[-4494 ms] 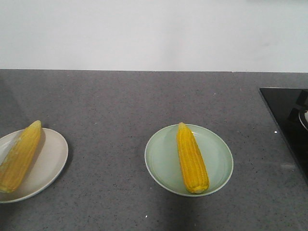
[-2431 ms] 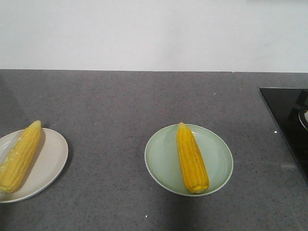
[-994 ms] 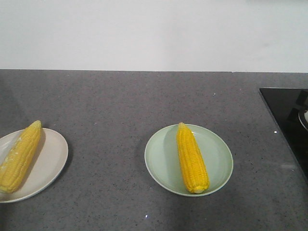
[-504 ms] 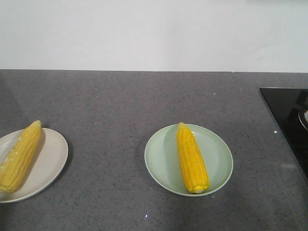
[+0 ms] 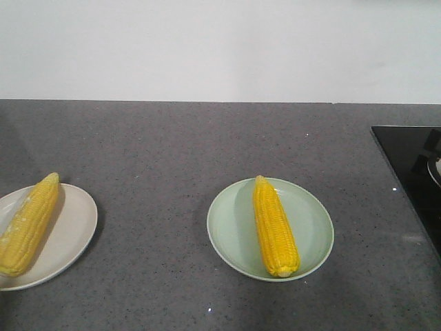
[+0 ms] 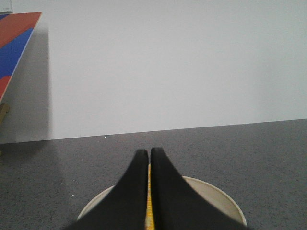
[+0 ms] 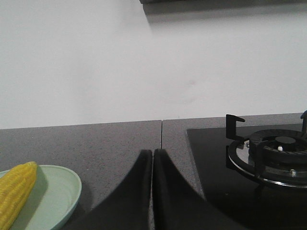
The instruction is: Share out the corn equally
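One yellow corn cob (image 5: 274, 226) lies lengthwise on a pale green plate (image 5: 310, 221) at the middle of the grey counter. Another corn cob (image 5: 29, 224) rests on a cream plate (image 5: 72, 227) at the left edge. Neither gripper shows in the front view. In the left wrist view my left gripper (image 6: 149, 152) is shut over the cream plate (image 6: 216, 199); a thin strip of corn (image 6: 149, 215) shows through the slit below. My right gripper (image 7: 152, 152) is shut with nothing in it, over bare counter to the right of the green plate (image 7: 57, 191) and its corn (image 7: 14, 191).
A black glass hob (image 5: 413, 172) with a gas burner (image 7: 273, 153) lies at the right of the counter. A white wall runs along the back. A red and blue board (image 6: 14, 38) leans at the far left.
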Motion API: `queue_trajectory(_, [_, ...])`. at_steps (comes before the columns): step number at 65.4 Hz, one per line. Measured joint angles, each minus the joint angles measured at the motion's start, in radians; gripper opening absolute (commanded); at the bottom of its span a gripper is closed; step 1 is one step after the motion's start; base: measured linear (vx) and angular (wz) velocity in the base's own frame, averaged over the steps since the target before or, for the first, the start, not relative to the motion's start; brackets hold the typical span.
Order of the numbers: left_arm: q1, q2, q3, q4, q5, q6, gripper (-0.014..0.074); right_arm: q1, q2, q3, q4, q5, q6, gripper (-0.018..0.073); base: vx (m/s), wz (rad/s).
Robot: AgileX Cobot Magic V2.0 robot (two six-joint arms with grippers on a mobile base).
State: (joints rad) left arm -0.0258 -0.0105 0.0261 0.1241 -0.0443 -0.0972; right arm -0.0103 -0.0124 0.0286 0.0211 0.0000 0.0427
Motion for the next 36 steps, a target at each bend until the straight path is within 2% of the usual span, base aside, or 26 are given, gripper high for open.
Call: queue_trajectory(36, [0.0,0.0,0.0,0.0,0.0,0.0,-0.0006,0.0,0.0,0.0,0.0,0.0,0.0,-0.0011,0.0,0.0])
